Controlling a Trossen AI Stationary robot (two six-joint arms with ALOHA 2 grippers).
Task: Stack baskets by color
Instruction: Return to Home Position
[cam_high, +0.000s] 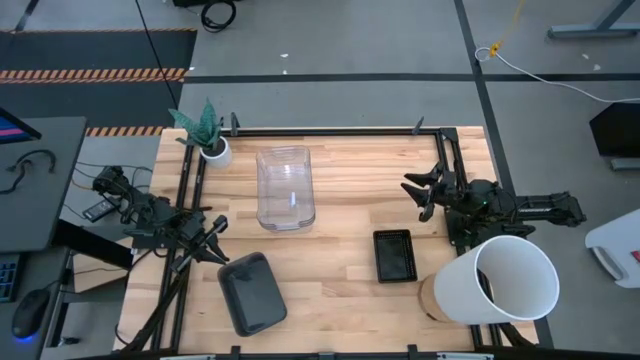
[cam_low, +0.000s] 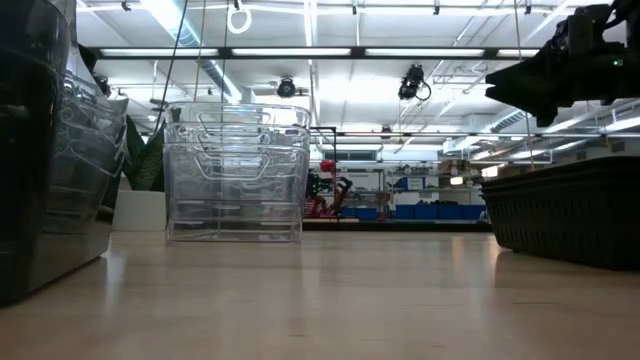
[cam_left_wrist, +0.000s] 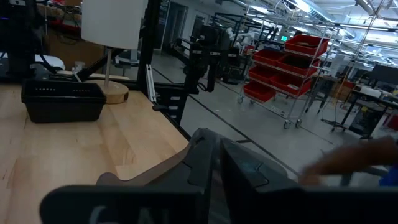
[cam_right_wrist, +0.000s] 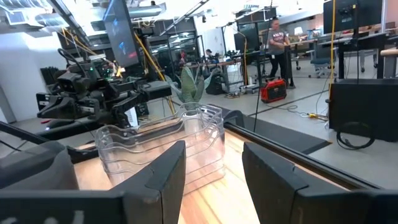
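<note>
The wood table (cam_high: 340, 310) holds it all. The clear baskets (cam_high: 285, 187) sit nested in one pile on it, and every other place here is told from that pile. The white lamp (cam_high: 510, 280) is the biggest thing on the table; it is far right of the pile, at the table's corner. The grey baskets (cam_high: 252, 292) are nested too, near the pile, on the side away from the pot and a bit left. The black baskets (cam_high: 394, 255) are smaller; they rest to the right of the pile, between it and the lamp. The left gripper (cam_high: 220, 240) hangs left of the pile, just beside the grey baskets; its fingers are shut and hold nothing. The right gripper (cam_high: 413, 198) hangs well right of the pile, above the black baskets' side; its fingers (cam_right_wrist: 165, 177) are apart and hold nothing. The small white pot (cam_high: 214, 152) with a green plant is just past the pile's far left corner.
</note>
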